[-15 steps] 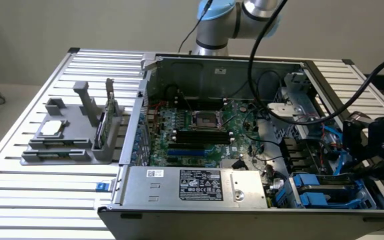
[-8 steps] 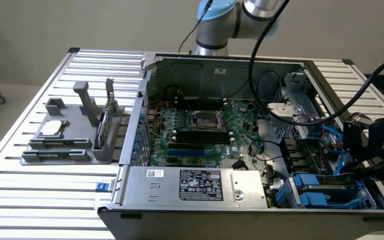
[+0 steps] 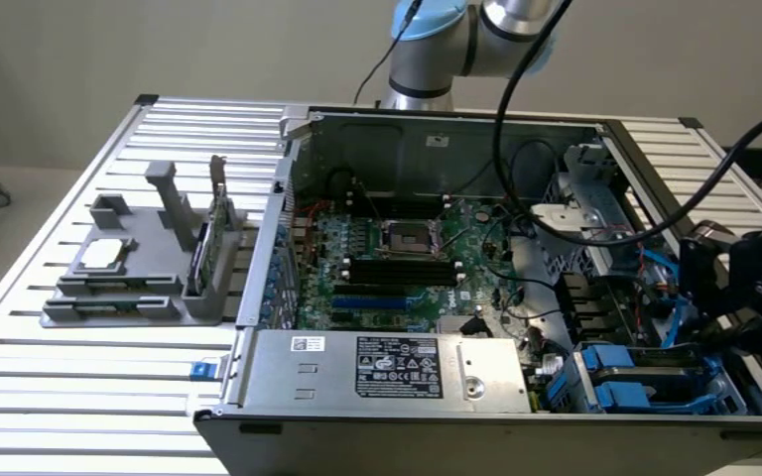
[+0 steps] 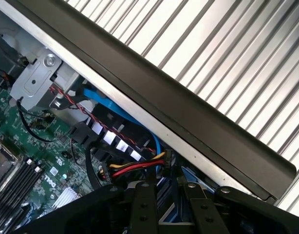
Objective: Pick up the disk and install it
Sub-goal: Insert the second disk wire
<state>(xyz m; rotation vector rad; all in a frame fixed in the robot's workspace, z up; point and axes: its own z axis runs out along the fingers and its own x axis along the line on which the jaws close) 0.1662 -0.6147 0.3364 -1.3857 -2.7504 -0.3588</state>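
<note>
My gripper [image 3: 714, 302] hangs over the open computer case's side at the exterior view's right, above the drive bay [image 3: 639, 382] with its blue carriers. No disk is in the gripper. In the wrist view the two dark fingers [image 4: 143, 207] are part shut, with no disk between them. Below them lie yellow, red and black power wires [image 4: 132, 166] and a blue data cable [image 4: 140, 124].
The case's dark side wall [image 4: 188, 102] runs right beside the gripper. A grey power-supply box [image 3: 381, 367] sits at the case's front, with the motherboard [image 3: 395, 248] behind it. A grey fixture [image 3: 143, 268] holding a small silver chip [image 3: 103, 253] stands on the slatted table at the exterior view's left.
</note>
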